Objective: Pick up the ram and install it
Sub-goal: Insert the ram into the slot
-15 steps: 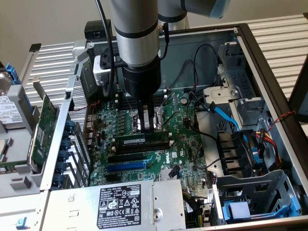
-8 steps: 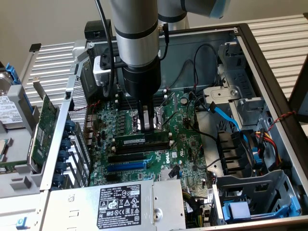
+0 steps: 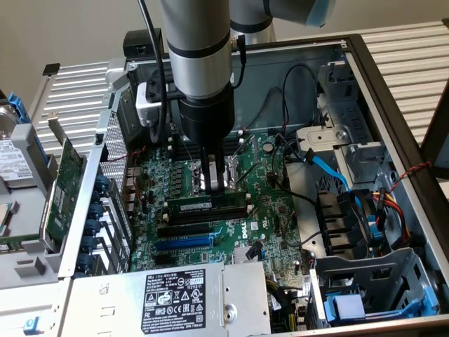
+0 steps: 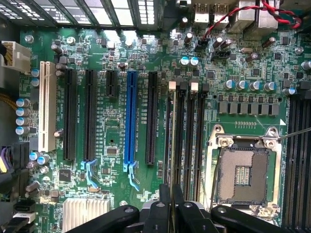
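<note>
The ram (image 3: 208, 204), a long, thin, dark green stick with a pale label strip, is standing on its long edge along a memory slot near the middle of the motherboard (image 3: 277, 210). It is lying level and parallel to the board's slots, and the closed pincer (image 3: 216, 185) is gripping its upper edge at mid-length.

Gripper (image 3: 215, 187): fingers are noted as black with a matt finish. Ram (image 3: 186, 206), clamped between them: matt dark green board, black chips. Motherboard (image 4: 112, 131) beneath the gripper: green lacquer, slightly glossy. Blue slot (image 4: 130, 116) near the fingers: smooth glossy plastic. Heatsink (image 4: 85, 213) near the gripper: ribbed pale metal, recorded as matt.
</note>
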`<control>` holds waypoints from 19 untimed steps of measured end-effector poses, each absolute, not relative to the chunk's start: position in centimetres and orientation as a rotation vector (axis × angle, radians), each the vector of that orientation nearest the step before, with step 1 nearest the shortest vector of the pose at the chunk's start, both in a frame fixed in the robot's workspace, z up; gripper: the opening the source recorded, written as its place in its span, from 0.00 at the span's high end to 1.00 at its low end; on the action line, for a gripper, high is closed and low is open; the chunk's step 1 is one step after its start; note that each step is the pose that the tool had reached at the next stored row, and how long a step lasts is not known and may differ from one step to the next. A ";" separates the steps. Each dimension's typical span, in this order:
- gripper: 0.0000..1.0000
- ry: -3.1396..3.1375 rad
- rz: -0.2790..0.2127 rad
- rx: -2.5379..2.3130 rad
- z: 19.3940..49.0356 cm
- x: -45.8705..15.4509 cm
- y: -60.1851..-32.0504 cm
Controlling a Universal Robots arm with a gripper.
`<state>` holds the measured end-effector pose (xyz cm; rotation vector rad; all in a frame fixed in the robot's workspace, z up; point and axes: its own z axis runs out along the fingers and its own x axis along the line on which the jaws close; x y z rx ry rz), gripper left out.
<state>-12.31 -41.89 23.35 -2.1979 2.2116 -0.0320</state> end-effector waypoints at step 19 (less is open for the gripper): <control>0.87 2.210 -0.035 -2.196 23.0 -12.4 -41.9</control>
